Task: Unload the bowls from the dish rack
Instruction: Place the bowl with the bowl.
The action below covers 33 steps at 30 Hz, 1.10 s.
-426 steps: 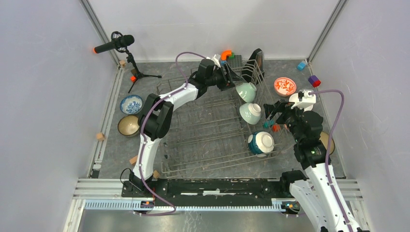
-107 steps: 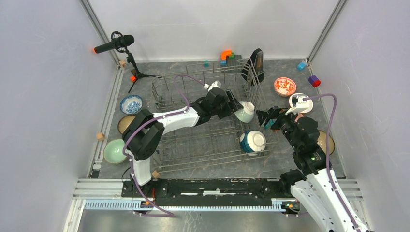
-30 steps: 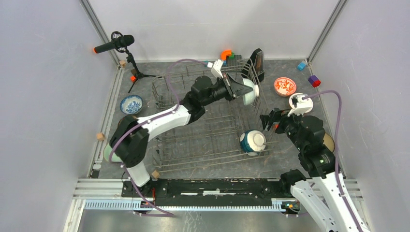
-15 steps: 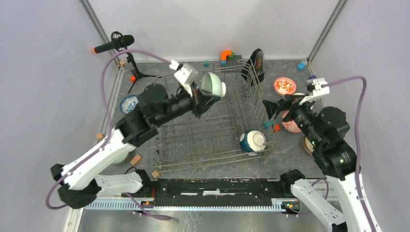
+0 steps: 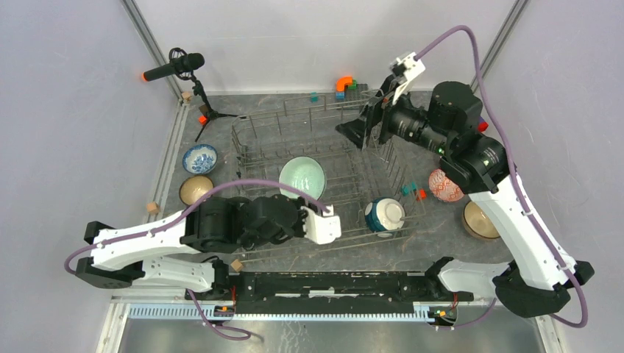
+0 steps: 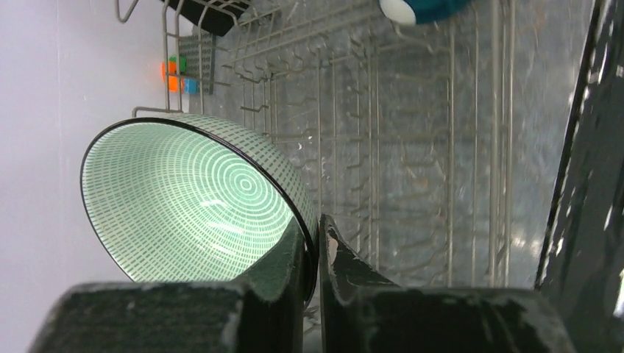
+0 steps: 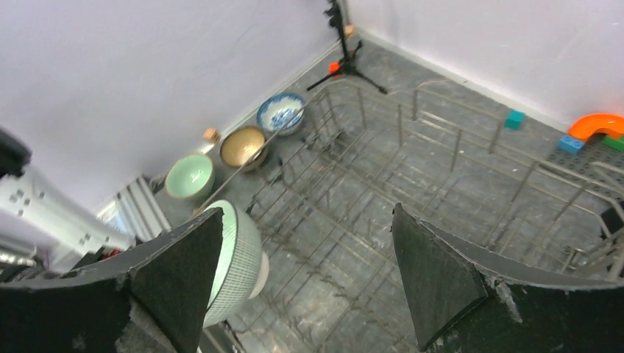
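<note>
Rack (image 5: 257, 158) ctr; bowl (image 5: 385, 214) inside, R end; 2nd bowl (image 5: 199, 158) outside L; 3rd bowl (image 5: 302, 177) above rack.

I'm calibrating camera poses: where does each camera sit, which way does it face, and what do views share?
Top external: fixed above, behind the robot, looking down on the dish rack; both arms show.
Left wrist: on the left arm, facing along the left gripper, shut on the green patterned bowl, across the rack.
Right wrist: high over the rack's far right end, facing down leftward, framed by the open right gripper.
Shared: all three show that bowl and rack.
</note>
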Each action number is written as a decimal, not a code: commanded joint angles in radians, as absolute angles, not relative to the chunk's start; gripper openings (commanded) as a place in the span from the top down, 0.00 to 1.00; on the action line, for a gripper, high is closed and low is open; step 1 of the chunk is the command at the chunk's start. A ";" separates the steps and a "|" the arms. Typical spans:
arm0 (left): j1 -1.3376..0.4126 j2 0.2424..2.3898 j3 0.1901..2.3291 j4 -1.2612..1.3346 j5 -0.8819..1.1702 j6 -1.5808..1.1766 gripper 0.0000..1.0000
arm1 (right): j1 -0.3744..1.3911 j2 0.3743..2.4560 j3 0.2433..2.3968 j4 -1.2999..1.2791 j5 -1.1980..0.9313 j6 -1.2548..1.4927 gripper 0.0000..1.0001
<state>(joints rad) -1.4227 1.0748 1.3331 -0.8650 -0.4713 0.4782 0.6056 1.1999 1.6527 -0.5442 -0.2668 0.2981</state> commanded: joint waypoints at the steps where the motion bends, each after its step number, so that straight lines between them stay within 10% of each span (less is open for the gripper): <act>1: -1.485 1.029 1.330 -0.967 -0.522 0.703 0.98 | 0.714 1.192 1.700 -0.709 -0.201 0.189 0.11; 13: -1.511 1.122 1.478 -1.208 -0.290 0.798 0.98 | 1.054 1.242 1.634 -0.822 0.054 0.203 0.16; 33: -1.511 1.153 1.495 -1.248 -0.319 0.753 0.98 | 1.086 1.356 1.652 -0.906 0.101 0.218 0.43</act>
<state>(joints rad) -1.5055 1.1694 1.4670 -1.2747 -0.2935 0.7273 1.0782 1.3445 1.6268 -0.9081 0.1062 0.2077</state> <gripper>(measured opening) 0.132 0.585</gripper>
